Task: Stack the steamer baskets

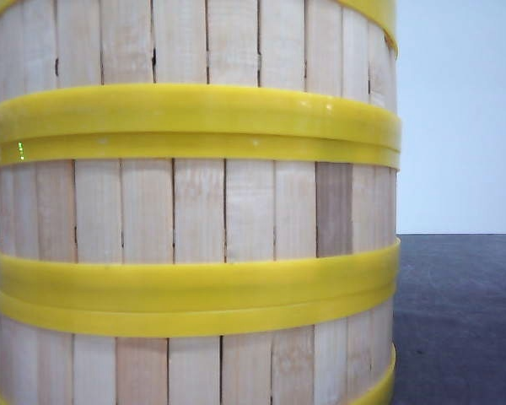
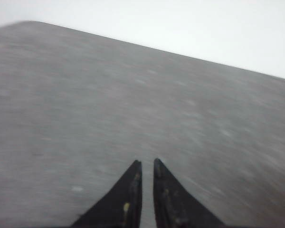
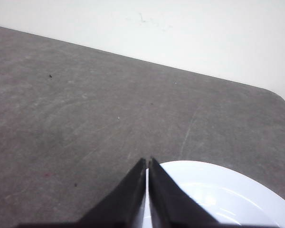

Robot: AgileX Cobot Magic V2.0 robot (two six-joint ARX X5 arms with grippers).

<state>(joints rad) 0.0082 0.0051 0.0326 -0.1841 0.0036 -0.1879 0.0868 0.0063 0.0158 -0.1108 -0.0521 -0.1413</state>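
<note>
The steamer baskets fill the front view, stacked one on another close to the camera. A top basket [image 1: 194, 42], a middle basket [image 1: 194, 211] and a bottom basket [image 1: 194, 371] show pale wooden slats, joined by yellow rims [image 1: 194, 122]. Their insides are hidden. Neither arm shows in the front view. My left gripper [image 2: 147, 162] hangs over bare grey table with only a thin slit between its black fingers and nothing in it; that view is blurred. My right gripper [image 3: 147, 160] is shut, tips together, holding nothing, over the edge of a white plate [image 3: 218, 190].
The dark grey table [image 1: 464, 321] runs back to a pale wall. In the right wrist view the table's far edge [image 3: 180, 69] and a rounded corner [image 3: 275, 92] are near. The white plate lies flat on the table under the right fingers.
</note>
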